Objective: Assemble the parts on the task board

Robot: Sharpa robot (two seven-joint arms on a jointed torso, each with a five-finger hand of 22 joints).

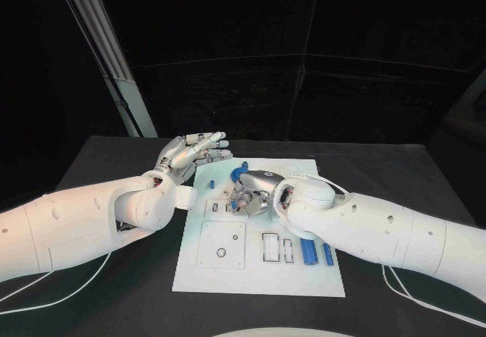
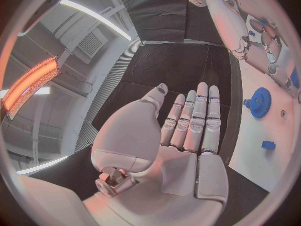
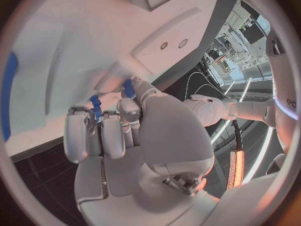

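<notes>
The white task board (image 1: 253, 277) lies in the middle of the black table. My right hand (image 1: 257, 189) is curled down over the board's far half and pinches a small blue part (image 3: 95, 107) between thumb and fingers, close to the board (image 3: 62, 45). A blue gear (image 1: 241, 170) sits just beyond that hand; it also appears on the board (image 2: 259, 102) in the left wrist view. My left hand (image 1: 192, 153) hovers over the board's far left corner, with straight fingers (image 2: 197, 118) spread and holding nothing. Two blue pegs (image 1: 317, 253) lie on the board's near right.
A small blue piece (image 1: 212, 184) stands near the board's left edge, also visible from the left wrist (image 2: 268, 144). A square plate with holes (image 1: 221, 244) and two slots (image 1: 279, 248) take up the board's near half. Black table surrounds the board on all sides.
</notes>
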